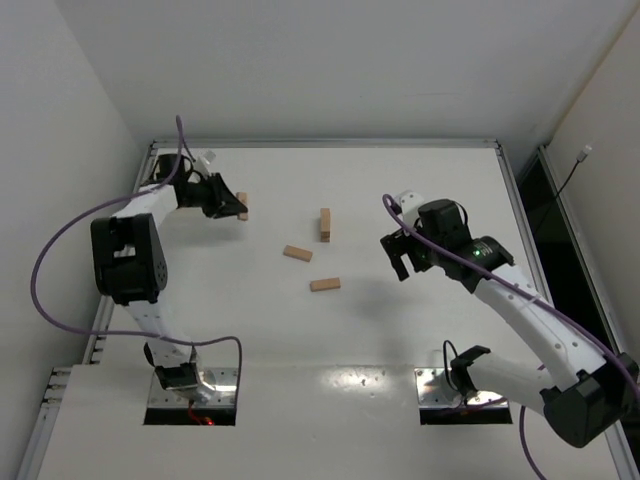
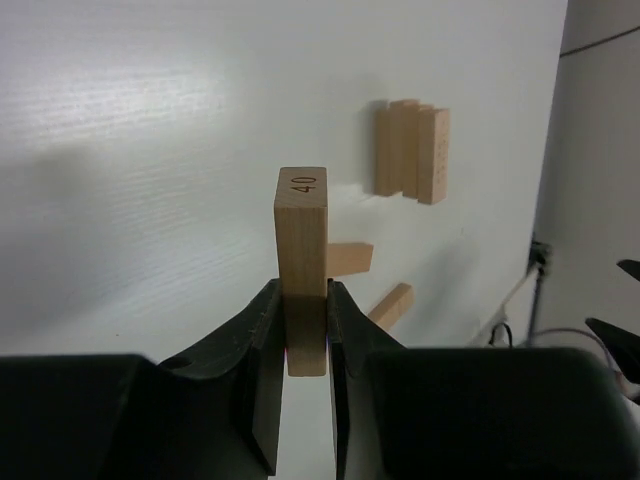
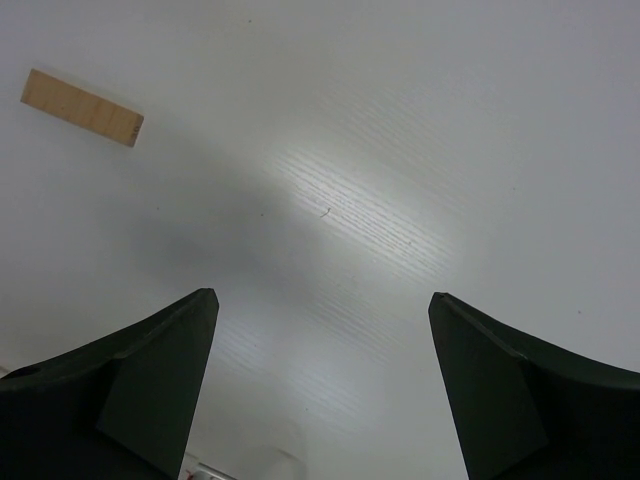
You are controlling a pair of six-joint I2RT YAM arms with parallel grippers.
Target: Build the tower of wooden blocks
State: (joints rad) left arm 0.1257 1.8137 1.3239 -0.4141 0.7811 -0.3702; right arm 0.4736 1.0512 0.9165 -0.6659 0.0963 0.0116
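- The left gripper (image 1: 232,203), at ten o'clock from the middle of the table (image 1: 420,180), is pinched narrow on one wood block (image 2: 301,250). It grips the block near its middle, so the bar juts out on both sides of the fingers. The block is clear of the table.
- Writing: the held block's end face reads "40". Faint dotted marks on the tower's side are too small to read.
- Risk: the bar could pivot or slip during a carry and arrive skewed.
- The tower (image 1: 325,224) stands near the table's middle, at three o'clock from the held block and well apart. A crooked or heavy set-down could topple it.
- A loose block (image 1: 297,253) and a second loose block (image 1: 324,285) lie around six o'clock from the tower. A low sweep could knock them.
- The right gripper (image 1: 398,258), at three o'clock from the tower, hangs wide apart and holds nothing.
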